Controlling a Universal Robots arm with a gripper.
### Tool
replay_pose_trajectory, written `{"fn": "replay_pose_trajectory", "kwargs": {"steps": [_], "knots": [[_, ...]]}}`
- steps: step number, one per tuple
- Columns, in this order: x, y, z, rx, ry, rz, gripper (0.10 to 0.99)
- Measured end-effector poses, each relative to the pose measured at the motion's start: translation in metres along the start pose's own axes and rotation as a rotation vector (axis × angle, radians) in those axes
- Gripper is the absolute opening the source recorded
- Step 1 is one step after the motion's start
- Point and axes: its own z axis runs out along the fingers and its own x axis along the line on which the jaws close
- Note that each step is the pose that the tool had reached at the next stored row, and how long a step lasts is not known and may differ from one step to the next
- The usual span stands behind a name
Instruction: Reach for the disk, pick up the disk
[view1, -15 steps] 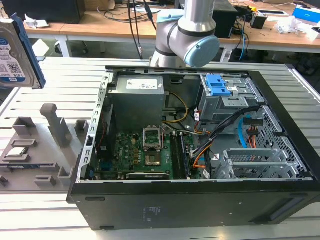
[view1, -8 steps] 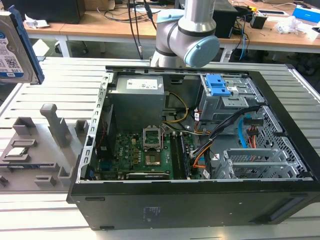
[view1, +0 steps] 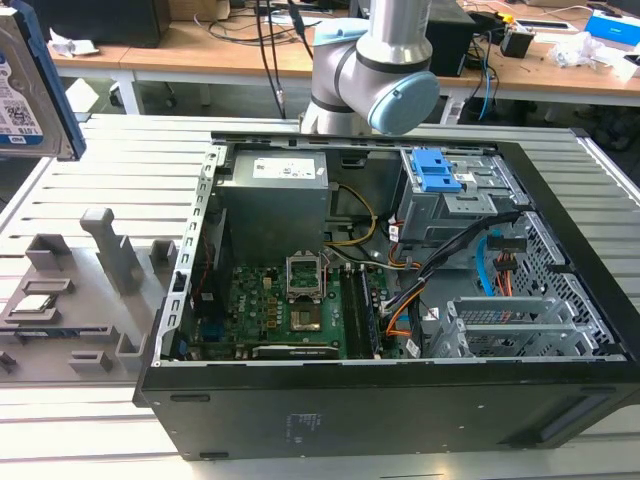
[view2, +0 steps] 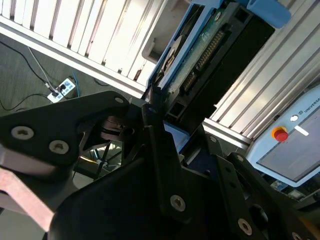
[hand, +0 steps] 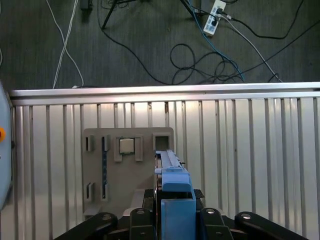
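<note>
So in the exterior view the disk (view1: 25, 90) hung up in the air at the exterior view's left, off the grey tray (view1: 60, 310) on the bench (view1: 120, 150) and well apart from the open computer case (view1: 400, 420). In the second wrist view it sat right between the jaws, circuit-board side (view2: 200, 47) showing, long axis running straight out from them. First wrist view, same deal: edge-on, jaws looked clamped on its blue bracket (hand: 176, 192), tray underneath.
</note>
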Motion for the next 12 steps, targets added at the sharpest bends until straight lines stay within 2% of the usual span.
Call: {"fn": "replay_pose_trajectory", "kwargs": {"steps": [12], "knots": [[0.0000, -0.0005, -0.0157, 0.000, 0.0000, 0.000, 0.369]]}}
